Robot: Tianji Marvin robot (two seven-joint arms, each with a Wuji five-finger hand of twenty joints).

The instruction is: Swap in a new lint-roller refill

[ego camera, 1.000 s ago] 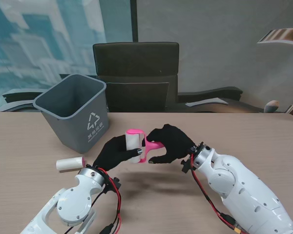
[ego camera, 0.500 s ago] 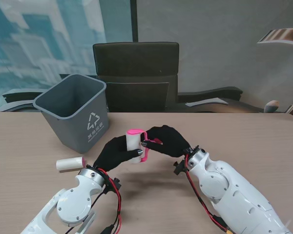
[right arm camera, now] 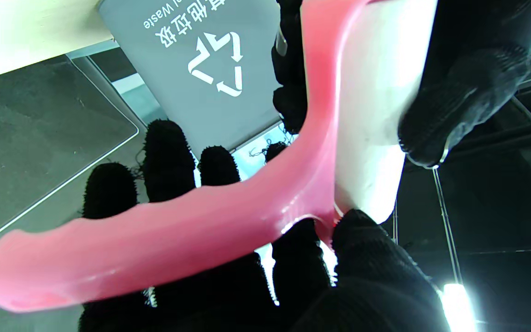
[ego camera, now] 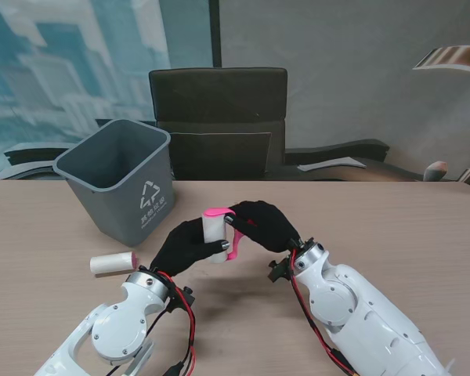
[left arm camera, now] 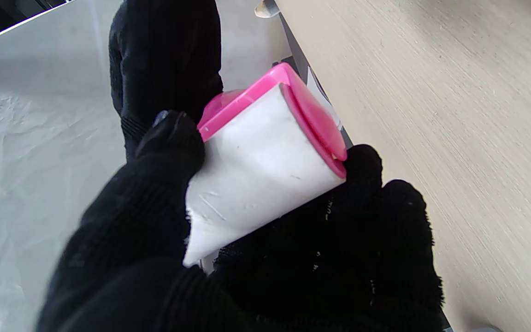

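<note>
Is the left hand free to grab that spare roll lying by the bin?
Probably not yet: the left hand is wrapped around the white roll on the pink handle. The spare roll lies unobstructed.

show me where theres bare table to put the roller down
Bare table to the right of the right hand, out to the far edge. Crowded on the left: bin, spare roll, left hand holding the roller.

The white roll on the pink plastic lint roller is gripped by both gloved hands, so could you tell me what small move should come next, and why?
Probably the left hand should slide the white roll off the pink plastic lint roller while the right hand steadies the handle. The roll sits on the spindle under its pink end cap, and another white roll lies on the table beside the grey bin.
</note>
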